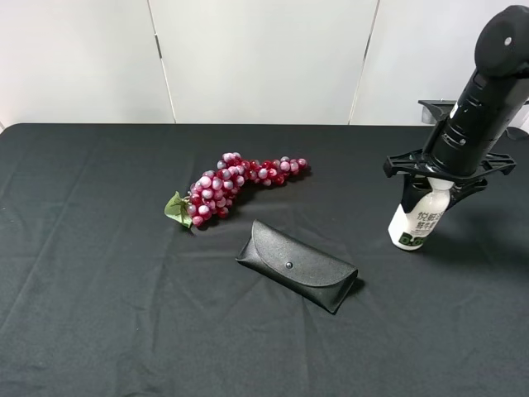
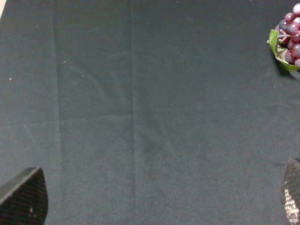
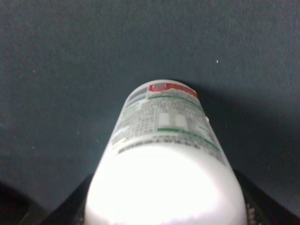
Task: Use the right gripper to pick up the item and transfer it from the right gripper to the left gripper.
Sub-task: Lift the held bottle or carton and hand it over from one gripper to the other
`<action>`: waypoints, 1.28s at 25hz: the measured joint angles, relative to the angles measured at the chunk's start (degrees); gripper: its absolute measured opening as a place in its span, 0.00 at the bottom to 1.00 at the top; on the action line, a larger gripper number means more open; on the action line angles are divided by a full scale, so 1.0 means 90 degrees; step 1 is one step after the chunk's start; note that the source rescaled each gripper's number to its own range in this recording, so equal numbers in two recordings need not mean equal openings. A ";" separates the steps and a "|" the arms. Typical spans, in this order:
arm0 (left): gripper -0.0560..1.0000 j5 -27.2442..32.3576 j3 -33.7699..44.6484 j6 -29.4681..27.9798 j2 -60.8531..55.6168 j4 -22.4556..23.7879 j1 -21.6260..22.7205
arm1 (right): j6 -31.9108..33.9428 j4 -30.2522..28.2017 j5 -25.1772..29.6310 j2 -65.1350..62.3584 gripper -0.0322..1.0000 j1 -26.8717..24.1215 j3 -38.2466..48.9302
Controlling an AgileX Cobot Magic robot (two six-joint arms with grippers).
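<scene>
Item: white bottle (image 1: 417, 225), upright at the right of the counter (image 1: 124, 289), neck clenched in right claw (image 1: 434, 194); pick-up step in hand; next move likely lift and carry toward left claw (image 2: 157, 201), spread wide and empty.

High view overlooks table (image 1: 91, 331) — wrist views face it closely

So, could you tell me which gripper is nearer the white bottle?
Right. The right gripper is shut on the white bottle; the left gripper hangs open over the cloth near the grape bunch, far from the bottle.
</scene>
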 joint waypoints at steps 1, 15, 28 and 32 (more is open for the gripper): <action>1.00 0.0000 0.0000 0.0000 0.0000 0.0000 0.0000 | 0.0006 0.0000 0.0107 0.0000 0.07 0.0000 -0.0097; 1.00 0.0000 0.0000 0.0000 0.0000 0.0000 0.0000 | -0.0014 0.0287 0.1014 0.0000 0.07 0.0000 -0.1118; 1.00 0.0000 0.0000 0.0000 0.0000 0.0000 0.0000 | -0.0224 0.1038 0.1252 -0.0761 0.07 0.0000 -0.1190; 1.00 0.0000 0.0000 0.0000 0.0000 0.0000 0.0000 | -0.0346 0.1430 0.1334 -0.1070 0.07 0.0000 -0.1190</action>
